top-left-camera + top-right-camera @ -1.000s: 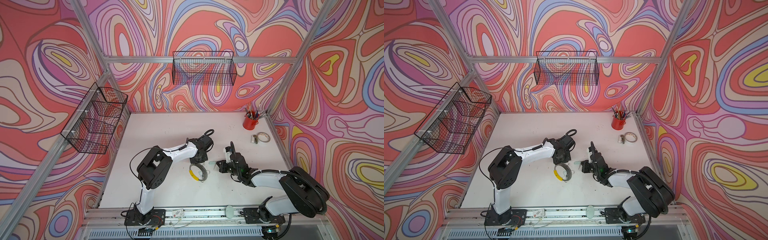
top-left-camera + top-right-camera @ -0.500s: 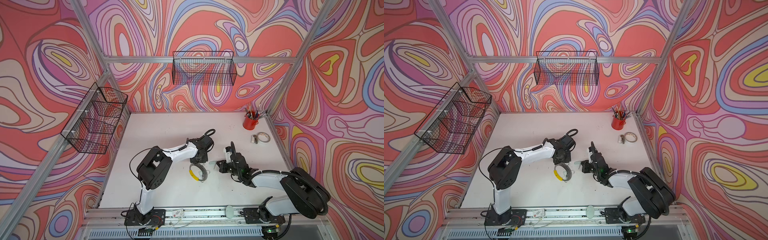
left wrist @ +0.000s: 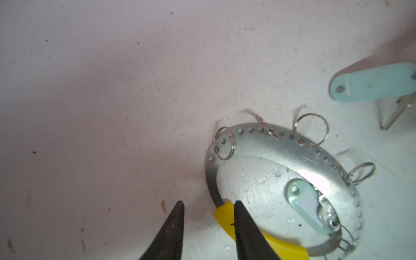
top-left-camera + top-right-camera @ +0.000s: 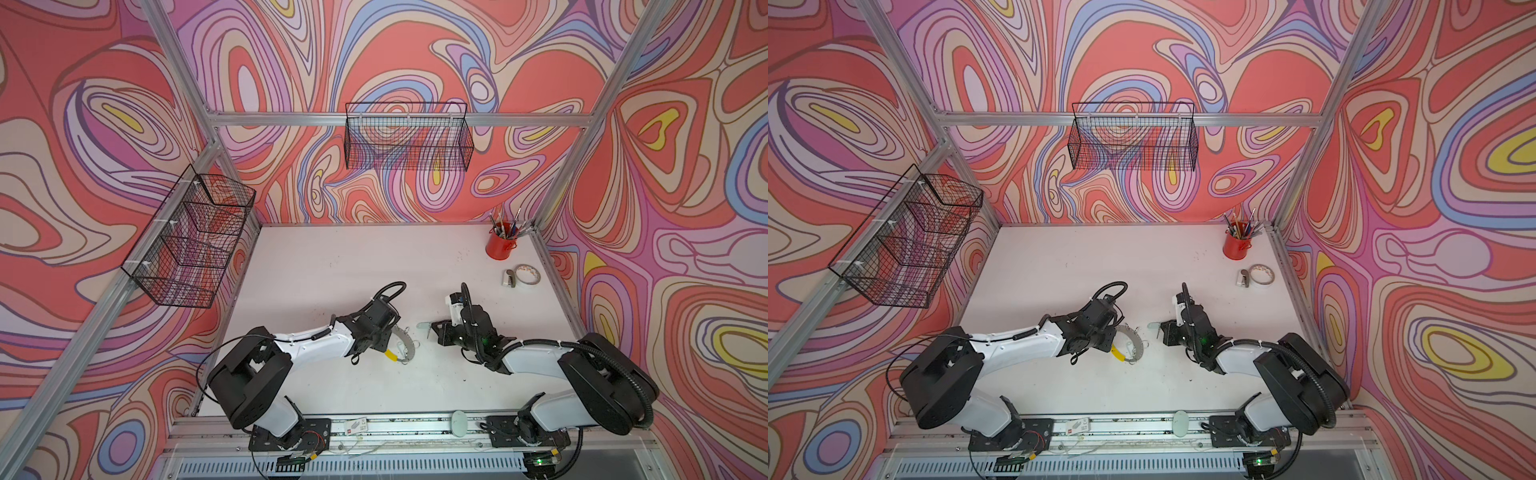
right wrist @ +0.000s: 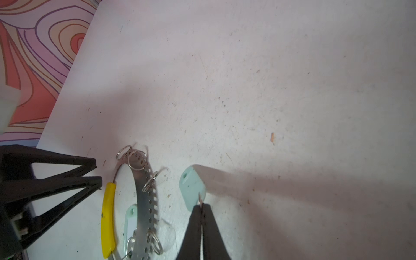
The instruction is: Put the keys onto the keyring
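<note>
- The second of the keys is judged to be the step in hand: one key [image 3: 304, 202] is seen lying inside the keyring [image 3: 270, 144], and it appears to be joined to a wire loop at the rim
- The keyring is laid flat on the table [image 3: 112, 90], between the two arms
- The other key [image 5: 192, 188] is pinched where its pale green tag meets the metal by the right gripper [image 5: 202, 206], whose jaws are closed tight; the tag is held just beside the hoop, apart from it
- The left gripper [image 3: 209, 203] is held with its jaws narrowly apart at the end of the yellow sleeve [image 3: 225, 213]; nothing is clamped, and whether the sleeve is touched cannot be told
- Next, the sleeve would probably have to be gripped so the hoop is steadied, and the held key lined up finely with a free loop [image 3: 311, 128], which is thin and loose
</note>
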`<action>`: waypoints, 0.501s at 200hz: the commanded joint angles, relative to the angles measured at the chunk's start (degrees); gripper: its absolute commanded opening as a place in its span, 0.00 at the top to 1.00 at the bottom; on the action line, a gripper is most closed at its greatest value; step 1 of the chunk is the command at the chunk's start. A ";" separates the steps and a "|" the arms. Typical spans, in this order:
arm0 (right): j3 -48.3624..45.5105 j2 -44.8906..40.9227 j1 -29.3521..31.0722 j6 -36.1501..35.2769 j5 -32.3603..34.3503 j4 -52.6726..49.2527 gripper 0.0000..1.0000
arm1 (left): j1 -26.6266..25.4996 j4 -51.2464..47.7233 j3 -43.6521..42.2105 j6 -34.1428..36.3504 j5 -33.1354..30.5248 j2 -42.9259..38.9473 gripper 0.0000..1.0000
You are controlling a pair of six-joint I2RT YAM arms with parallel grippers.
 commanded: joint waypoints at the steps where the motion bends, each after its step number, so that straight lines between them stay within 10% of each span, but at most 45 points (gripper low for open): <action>1: 0.94 0.79 -0.21 -0.37 -0.54 -0.08 1.00 | 1.69 6.82 1.84 3.94 -0.12 2.66 0.60; 65: -0.22 0.16 -0.24 -0.28 1.80 -1.52 1.00 | 1.97 9.29 3.19 5.43 0.91 5.05 0.66; 100: -0.47 -1.73 -0.20 -0.60 3.58 -2.84 0.82 | 1.95 7.62 4.39 4.61 -0.25 5.50 0.77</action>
